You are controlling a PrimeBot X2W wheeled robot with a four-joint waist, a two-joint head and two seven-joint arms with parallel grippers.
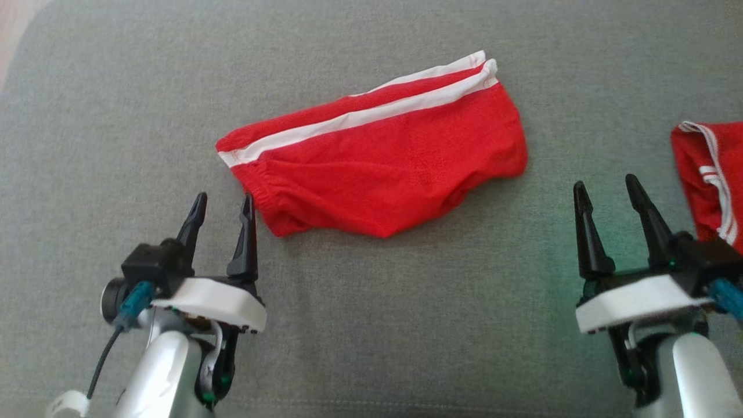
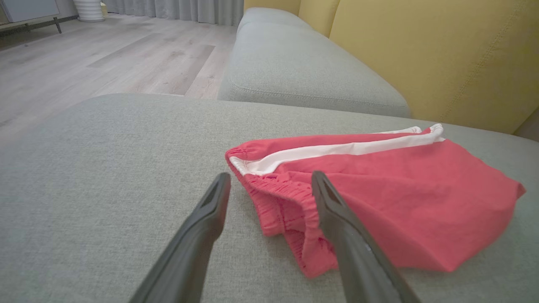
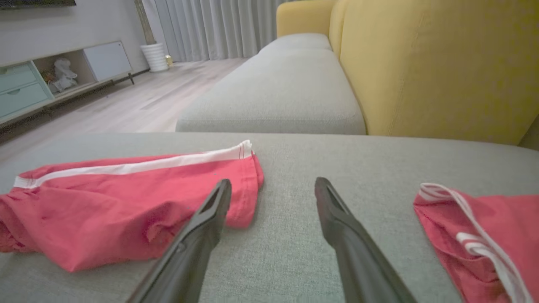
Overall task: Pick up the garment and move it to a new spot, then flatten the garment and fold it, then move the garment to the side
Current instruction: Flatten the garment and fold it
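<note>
Left gripper [image 1: 224, 200] sits low in head view, jaws spread, nothing held; its inner finger tip is just beside the waistband end of the shorts [image 1: 383, 168]; contact or not, cannot tell. Right gripper [image 1: 605, 183] is likewise spread and empty, apart from the shorts, between them and a second red piece [image 1: 705, 174] at the right edge.

Shorts lie mid-cushion [image 1: 116, 116], doubled along their length; white stripe along the far edge, leg hem to the right, puckers along the near edge.

Judgement: scene fits two stages; either the shorts wait to be lifted to a new spot, or they lie folded and wait to go aside; pictures do not settle which. Either way a grasp on cloth comes next; left jaws should close over the waistband corner, catching both layers, low against the soft cushion; right would suit the hem end, so the doubled cloth does not fall open.
</note>
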